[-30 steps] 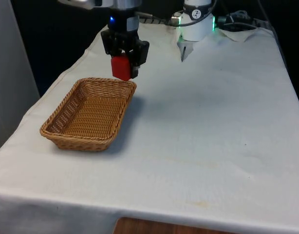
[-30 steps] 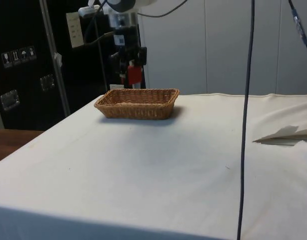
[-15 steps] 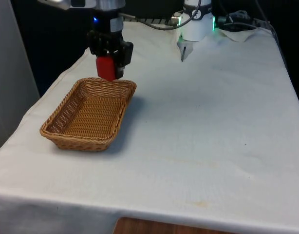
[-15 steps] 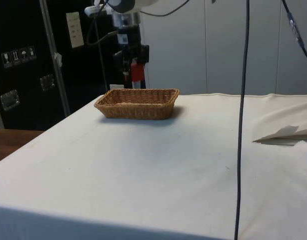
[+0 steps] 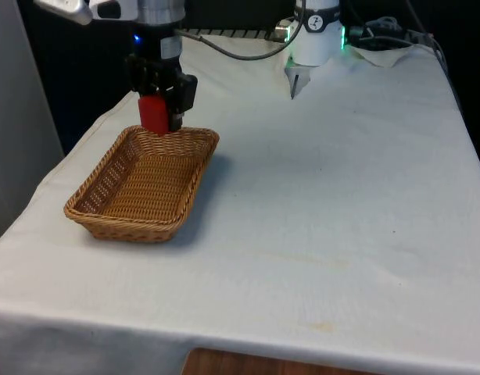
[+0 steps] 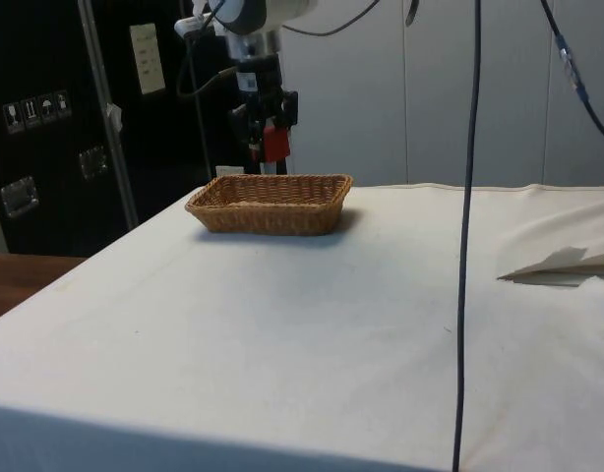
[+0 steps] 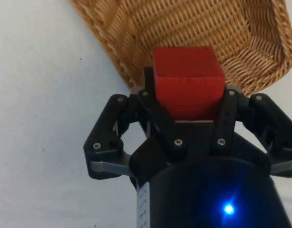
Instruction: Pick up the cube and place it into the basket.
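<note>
Overhead, the black gripper [image 5: 156, 109] hangs above the far end of the basket [image 5: 143, 181], its two fingers pinching a red cube [image 5: 153, 113] between them. The cube is a plain, matt block with sharp edges and flat faces; in the wrist view the cube [image 7: 188, 80] sits squarely between the fingers [image 7: 230, 111], with the gripper [image 7: 188, 92] closed on its sides. It is clear of the wicker, held in the air and not touching anything but the fingers.

From the front view, the cube hovers at about twelve o'clock of the basket, over its far short rim. In the side view the gripper [image 6: 268, 143] and cube [image 6: 274, 144] hang just above the rim of the basket [image 6: 271, 204], with a gap between them.

The basket is a shallow rectangular tray of tan woven wicker, with sloping sides, rounded corners and a thicker braided rim. Its weave is open enough along the walls to show small gaps; the wrist view shows the tight ribbing of the basket [image 7: 193, 28] floor and flared wall.

It stands on the worktop [image 5: 334, 195], which is covered by a white cloth, smooth with faint creases and a few pale stains near the front edge.
</note>
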